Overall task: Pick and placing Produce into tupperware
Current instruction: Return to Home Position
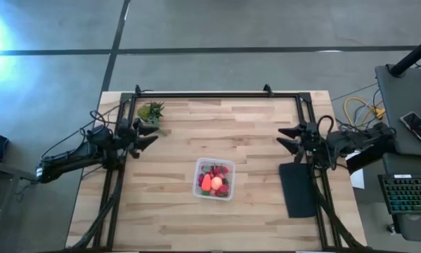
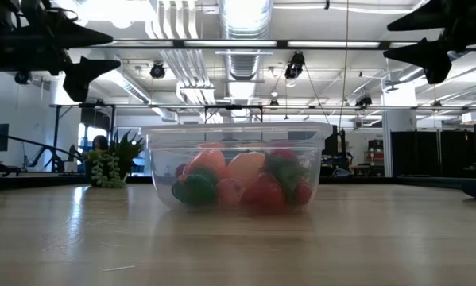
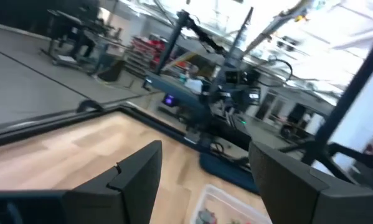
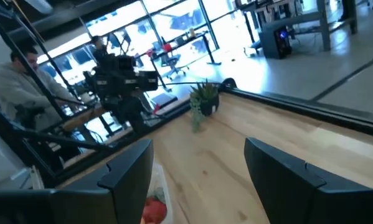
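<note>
Left hand (image 1: 152,131) and right hand (image 1: 286,138) raised, fingers apart, empty; tupperware (image 1: 197,184) between them, well apart; possible snag on leafy clump (image 1: 152,111) beside left hand.

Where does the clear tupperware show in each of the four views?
High view: tupperware just below the picture's centre.
Low view: tupperware dead centre, near the camera.
Left wrist view: tupperware within the span of the left gripper.
Right wrist view: tupperware beside the right gripper, cut by the edge.
Landmark: green leafy clump, in all but the left wrist view.
</note>
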Robot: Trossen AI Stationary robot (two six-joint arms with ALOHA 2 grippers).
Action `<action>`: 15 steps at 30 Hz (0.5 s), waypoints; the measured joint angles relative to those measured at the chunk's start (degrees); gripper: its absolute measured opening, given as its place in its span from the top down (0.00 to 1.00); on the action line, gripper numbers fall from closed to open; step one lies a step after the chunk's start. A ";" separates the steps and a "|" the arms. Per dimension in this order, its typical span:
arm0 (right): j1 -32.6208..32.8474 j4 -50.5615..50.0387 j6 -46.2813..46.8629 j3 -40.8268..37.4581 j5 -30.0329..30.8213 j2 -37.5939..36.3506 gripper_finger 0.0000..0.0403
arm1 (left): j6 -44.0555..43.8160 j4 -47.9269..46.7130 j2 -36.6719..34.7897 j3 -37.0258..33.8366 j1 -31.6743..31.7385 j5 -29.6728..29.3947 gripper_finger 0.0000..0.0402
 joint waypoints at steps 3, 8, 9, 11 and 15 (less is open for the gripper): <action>0.00 0.05 0.36 -0.13 -0.48 -0.89 0.39 | 0.03 0.24 -0.01 0.04 0.00 -1.94 0.44; -0.22 4.84 0.50 -0.33 -4.45 3.73 0.39 | 0.47 0.44 0.01 0.34 0.00 -2.70 0.44; -0.68 5.69 -0.03 0.04 -4.46 5.38 0.39 | 0.45 0.37 0.00 0.35 0.00 -2.69 0.44; -2.35 6.78 -1.46 1.51 -4.24 8.97 0.39 | -0.05 0.42 0.09 0.34 0.00 -2.69 0.44; -10.30 4.79 -2.20 5.52 -3.43 13.41 0.39 | -1.02 0.62 0.02 0.33 -0.02 -2.66 0.44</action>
